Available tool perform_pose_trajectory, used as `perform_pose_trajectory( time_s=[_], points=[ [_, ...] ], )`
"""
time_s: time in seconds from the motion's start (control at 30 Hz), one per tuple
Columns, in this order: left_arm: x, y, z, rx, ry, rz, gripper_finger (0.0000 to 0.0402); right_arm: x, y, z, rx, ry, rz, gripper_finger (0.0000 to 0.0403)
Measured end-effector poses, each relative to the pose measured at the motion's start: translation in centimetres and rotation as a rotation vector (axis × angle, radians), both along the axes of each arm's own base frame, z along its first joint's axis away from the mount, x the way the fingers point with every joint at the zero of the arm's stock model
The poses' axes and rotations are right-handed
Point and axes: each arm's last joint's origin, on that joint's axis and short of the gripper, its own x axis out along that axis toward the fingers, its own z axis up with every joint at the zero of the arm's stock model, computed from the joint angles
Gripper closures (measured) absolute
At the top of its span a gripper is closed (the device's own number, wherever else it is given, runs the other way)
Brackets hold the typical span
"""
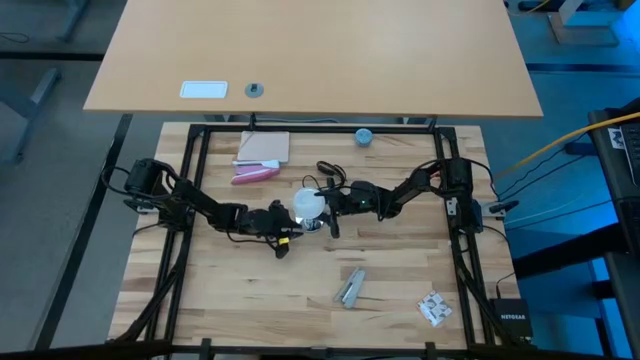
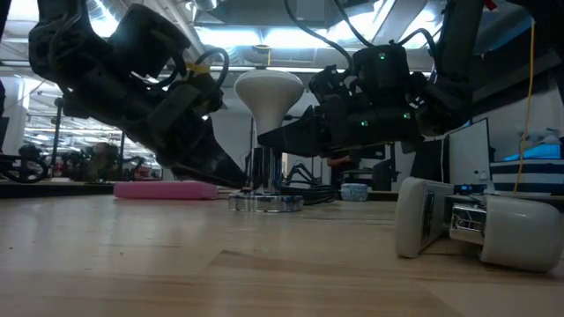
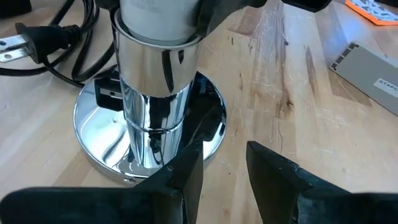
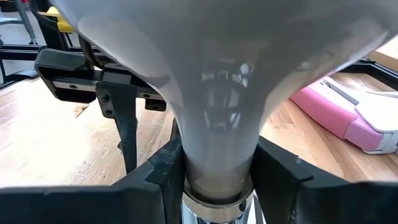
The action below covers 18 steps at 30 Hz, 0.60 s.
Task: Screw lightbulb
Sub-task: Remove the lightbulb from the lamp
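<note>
The frosted white lightbulb [image 2: 267, 91] stands upright, its narrow neck down in the silvery socket [image 3: 152, 81]. The socket rises from a round chrome base [image 3: 99, 124] that lies flat on the wooden table. My right gripper [image 4: 217, 177] reaches in level from the table's right and is shut on the bulb. My left gripper [image 3: 224, 158] comes slanting down from the table's left and stands open low beside the base, nothing between its fingers. In the high view the bulb [image 1: 308, 204] sits mid-table between both arms. My right gripper pinches the bulb's narrow neck [image 4: 217, 149] between its two fingers, just above the socket's top rim [image 4: 217, 204]. The fingers come level from the table's right, one on each side of the neck. The bulb stands upright in the socket. My left gripper has one fingertip [image 3: 189, 165] at the base's rim [image 3: 214, 134]; I cannot tell whether it touches.
A black cord with a plug [image 3: 25, 40] lies beyond the socket. A pink object [image 1: 254, 173] and a small blue cap [image 1: 363, 136] are at the far side. A grey stapler [image 1: 350, 288] and a white packet [image 1: 434, 308] lie near the front.
</note>
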Motion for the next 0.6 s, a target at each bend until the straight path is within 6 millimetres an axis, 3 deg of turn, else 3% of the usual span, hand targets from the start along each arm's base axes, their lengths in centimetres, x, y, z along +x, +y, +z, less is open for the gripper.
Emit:
perform_pose_trajectory(
  time_s=[0.37,0.6],
  points=[
    [-0.5,0.2,-0.7,-0.023,0.081,0.064,0.0286,0.0,0.0,0.0,0.002,0.0,-0.001,0.0241],
    [-0.4,1.4,-0.7,0.007,0.08,0.137,0.0286,0.2,-0.1,0.2,-0.001,-0.006,0.001,0.0243]
  ],
)
